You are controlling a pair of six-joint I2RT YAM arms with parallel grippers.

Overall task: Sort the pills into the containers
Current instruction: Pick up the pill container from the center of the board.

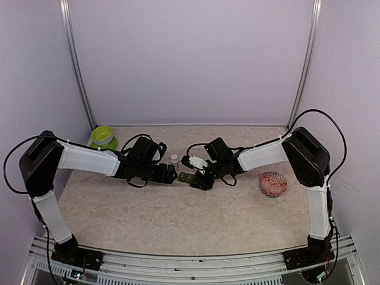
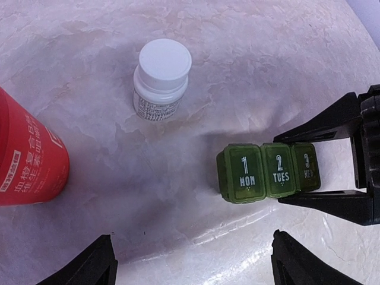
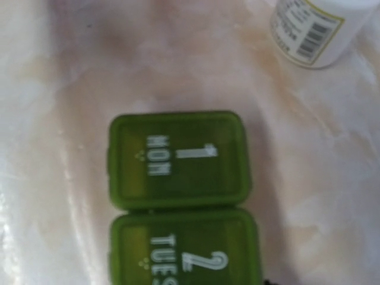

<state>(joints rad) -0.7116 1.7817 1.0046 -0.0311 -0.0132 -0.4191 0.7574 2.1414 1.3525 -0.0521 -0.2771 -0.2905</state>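
Table [image 1: 178, 219], near to far.
- Red patterned bowl [image 1: 273, 184] off to the right, well apart from the rest.
- Mid-table, the two grippers face each other with the containers [image 2: 267, 172] between them. Three joined dark green boxes, marked 1 MON, 2 TUES and 3 (day label blurred). Lids down, lying flat on the table.
- Left gripper [image 1: 171, 173] is near the MON end. Its fingers [image 2: 89, 264] are spread wide, nothing between them.
- Right gripper [image 1: 196, 180] is at the 3 end, one finger on each side of that box. Touching or just clear, can't tell, so can't call it a grip.
- Red canister [image 2: 24, 157] sits left of the row in the left wrist view.
- White-capped pill bottle [image 2: 160, 77] stands upright just beyond the row.
- Lime-green bowl [image 1: 102, 136] is at the far-left corner.
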